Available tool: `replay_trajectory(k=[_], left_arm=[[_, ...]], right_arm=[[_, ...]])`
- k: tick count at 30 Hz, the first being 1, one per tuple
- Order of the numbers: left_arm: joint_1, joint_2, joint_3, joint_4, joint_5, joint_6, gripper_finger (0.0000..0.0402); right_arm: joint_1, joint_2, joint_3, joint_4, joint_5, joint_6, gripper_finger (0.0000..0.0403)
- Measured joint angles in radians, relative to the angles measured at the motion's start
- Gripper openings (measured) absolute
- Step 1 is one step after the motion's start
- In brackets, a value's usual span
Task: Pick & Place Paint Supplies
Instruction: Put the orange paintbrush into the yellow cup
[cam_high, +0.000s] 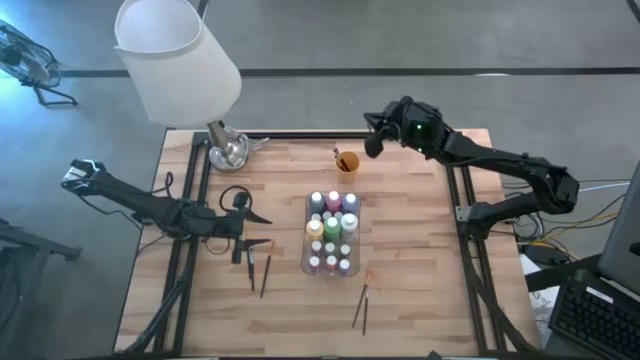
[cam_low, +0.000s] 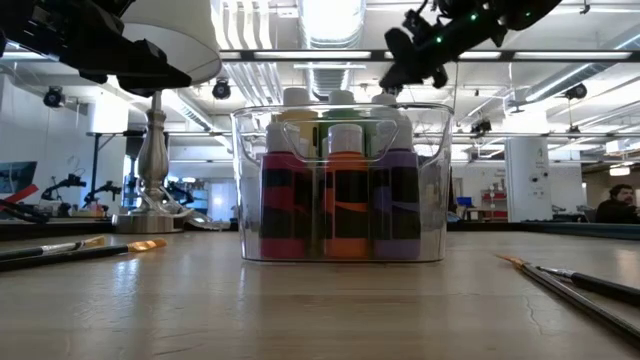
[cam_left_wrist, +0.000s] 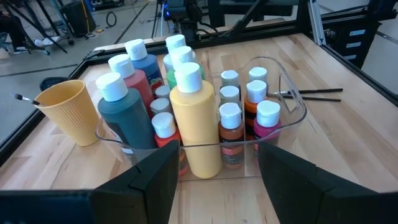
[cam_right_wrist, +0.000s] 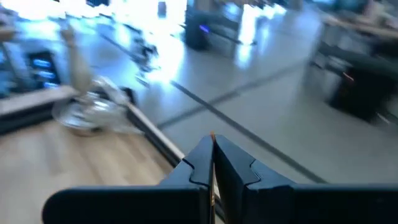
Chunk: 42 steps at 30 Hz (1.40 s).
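A clear tray (cam_high: 331, 268) in the table's middle holds several paint bottles (cam_left_wrist: 194, 118) with white caps. Two paintbrushes (cam_high: 259, 271) lie left of the tray and two more (cam_high: 362, 306) lie near its right front. An orange cup (cam_high: 347, 161) with a brush in it stands beyond the tray. My left gripper (cam_high: 258, 231) hovers open at the tray's left side, its fingers (cam_left_wrist: 292, 180) short of the tray wall. My right gripper (cam_high: 372, 141) is raised near the far edge, right of the cup, shut on a thin brush. My right gripper pinches a thin paintbrush between its two shut fingers. The brush lies along the fingers, and only its orange end (cam_right_wrist: 212, 135) pokes out past the fingertips. The fingers point about level, toward the table's left far side. The brush is lifted clear of the table.
A table lamp with a white shade (cam_high: 178, 58) and a shiny base (cam_high: 228, 151) stands at the far left corner. Black frame rails (cam_high: 196, 190) run along both sides of the wooden top. Bare wood lies in front of the tray.
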<state>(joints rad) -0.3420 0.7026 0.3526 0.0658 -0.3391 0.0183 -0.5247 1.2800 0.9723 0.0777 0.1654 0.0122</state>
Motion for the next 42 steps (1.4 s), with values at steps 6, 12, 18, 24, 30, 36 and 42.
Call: replay_trajectory(k=[6,12,18,24,30,36,42], left_arm=[[0.000,0.000,0.000,0.000,0.000,0.000,0.0222],[0.000,0.000,0.000,0.000,0.000,0.000,0.0222],[0.000,0.000,0.000,0.000,0.000,0.000,0.0222],[0.000,0.000,0.000,0.000,0.000,0.000,0.0222],[0.000,0.000,0.000,0.000,0.000,0.000,0.0223],[0.000,0.000,0.000,0.000,0.000,0.000,0.0222],[0.000,0.000,0.000,0.000,0.000,0.000,0.0223]], right_arm=[[0.001,0.000,-0.063,0.242,-0.212,-0.051,0.0008],[0.000,0.000,-0.192,0.547,-0.303,-0.032,0.0008],[0.000,0.000,-0.299,0.725,-0.309,0.016,0.0008],[0.001,0.000,-0.337,0.727,-0.307,0.041,0.0008],[0.003,0.000,-0.343,0.741,-0.293,0.064,0.0008],[0.026,0.041,-0.344,0.810,-0.270,0.075,0.0008],[0.039,0.175,-0.344,0.909,-0.236,0.098,0.0008]])
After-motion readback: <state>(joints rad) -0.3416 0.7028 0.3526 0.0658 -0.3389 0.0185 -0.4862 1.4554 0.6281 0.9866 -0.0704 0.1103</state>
